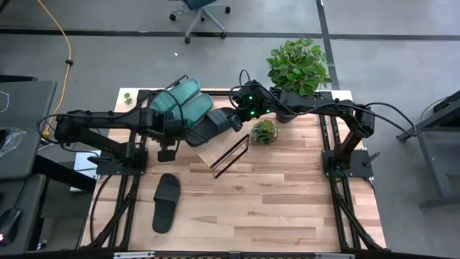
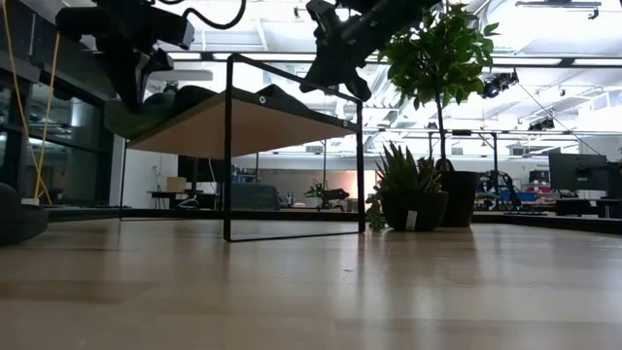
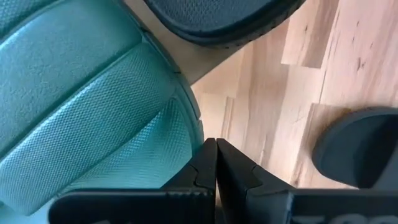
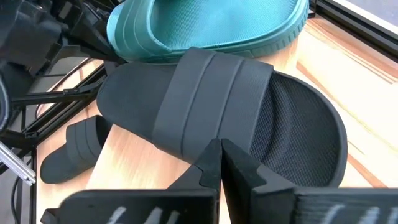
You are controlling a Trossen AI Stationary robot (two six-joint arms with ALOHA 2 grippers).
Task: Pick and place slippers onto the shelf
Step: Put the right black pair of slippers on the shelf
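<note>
The shelf (image 1: pixel 228 150) stands at the table's middle, a slanted wooden board in a black wire frame. Two teal slippers (image 1: pixel 181 97) lie side by side on its far left part, and a black slipper (image 1: pixel 207 126) lies beside them. Another black slipper (image 1: pixel 167 201) lies flat on the table nearer the front. My left gripper (image 3: pixel 216 155) is shut and points down at the near rim of a teal slipper (image 3: pixel 93 106). My right gripper (image 4: pixel 219 152) is shut and slants down over the shelf's black slipper (image 4: pixel 211 93). My left gripper has its shut fingertips right at the teal slipper's rim (image 3: pixel 189 134), coming from above; whether they touch it I cannot tell. My right gripper has its shut fingertips at the edge of the black slipper's strap (image 4: pixel 205 134), slanting down from the table's right; whether they touch I cannot tell.
A tall potted plant (image 1: pixel 298 68) stands at the far right of the table and a small one (image 1: pixel 264 132) just right of the shelf. Bare wood (image 1: pixel 273 208) fills the near right of the table. The arms' black frames run along both side edges.
</note>
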